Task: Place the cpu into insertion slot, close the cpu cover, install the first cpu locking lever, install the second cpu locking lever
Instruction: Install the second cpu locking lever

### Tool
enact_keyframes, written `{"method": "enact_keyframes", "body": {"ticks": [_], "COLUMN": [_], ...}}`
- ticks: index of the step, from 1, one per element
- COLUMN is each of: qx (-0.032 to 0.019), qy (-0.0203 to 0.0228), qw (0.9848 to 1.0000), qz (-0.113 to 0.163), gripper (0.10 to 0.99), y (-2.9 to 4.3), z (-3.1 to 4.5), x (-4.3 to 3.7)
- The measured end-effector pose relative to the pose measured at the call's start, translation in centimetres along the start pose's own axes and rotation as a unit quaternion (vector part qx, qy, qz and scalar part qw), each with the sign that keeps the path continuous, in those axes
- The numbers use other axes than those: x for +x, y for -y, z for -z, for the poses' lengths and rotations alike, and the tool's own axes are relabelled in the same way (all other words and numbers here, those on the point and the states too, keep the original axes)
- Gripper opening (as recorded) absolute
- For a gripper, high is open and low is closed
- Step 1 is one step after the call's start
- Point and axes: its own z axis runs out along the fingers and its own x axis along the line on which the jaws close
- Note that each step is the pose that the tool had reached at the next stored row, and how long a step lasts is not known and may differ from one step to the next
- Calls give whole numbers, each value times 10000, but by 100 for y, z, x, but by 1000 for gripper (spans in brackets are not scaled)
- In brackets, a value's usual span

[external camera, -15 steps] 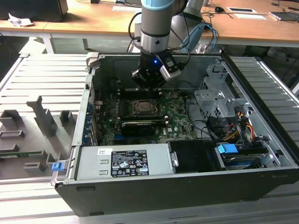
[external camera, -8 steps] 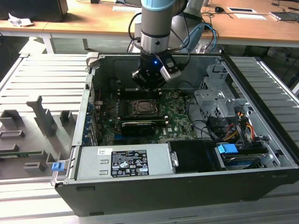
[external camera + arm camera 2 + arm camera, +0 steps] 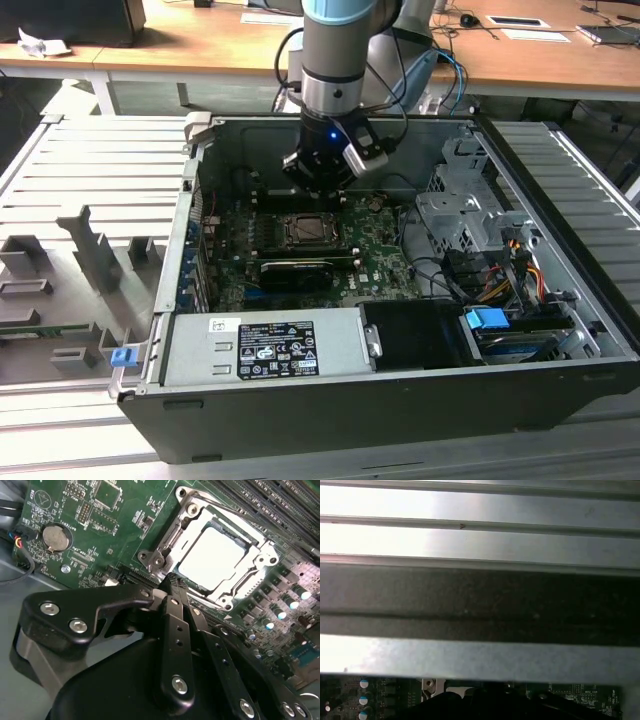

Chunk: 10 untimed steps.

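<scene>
The gripper (image 3: 172, 582), fingers pressed together and holding nothing, hovered just beside the insertion slot (image 3: 172, 545), where the cpu (image 3: 212, 556) sat beneath the lowered cpu cover (image 3: 260, 562)

Open computer case (image 3: 560, 390) at frame centre in the exterior view; motherboard (image 3: 380, 262) inside; socket (image 3: 312, 231) mid-board, gripper (image 3: 322, 178) directly above it; power supply (image 3: 265, 348) below.
</scene>
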Motion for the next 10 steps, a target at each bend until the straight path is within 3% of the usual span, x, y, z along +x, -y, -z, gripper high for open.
{"method": "enact_keyframes", "body": {"ticks": [5, 10], "qx": [0, 1], "qy": [0, -1], "qw": [10000, 10000], "qz": [1, 0], "gripper": [106, 106], "y": [101, 138], "z": [2, 8], "x": [4, 6]}}
